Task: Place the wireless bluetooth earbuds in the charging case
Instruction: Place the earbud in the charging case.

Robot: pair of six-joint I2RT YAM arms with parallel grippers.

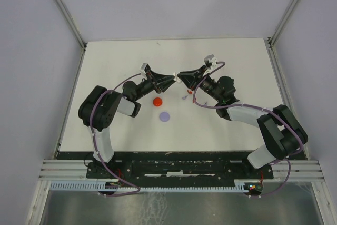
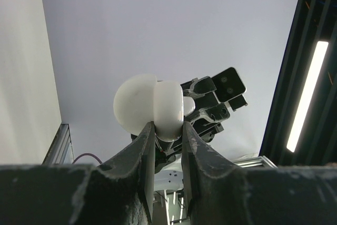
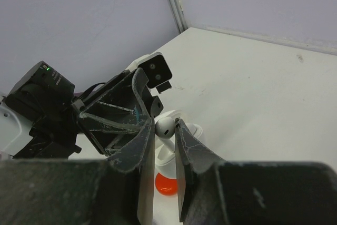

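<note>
The left arm and right arm are black with white segments — purple cables loop along each.

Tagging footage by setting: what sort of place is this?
Probably a lab robot cell: a white table enclosed by plain wall panels, two robot arms mounted beside an aluminium rail.

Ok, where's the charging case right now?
Left wrist view: the charging case is clamped in the left hand, mid-table, facing the earbud in the right hand, near the red disc.
</note>
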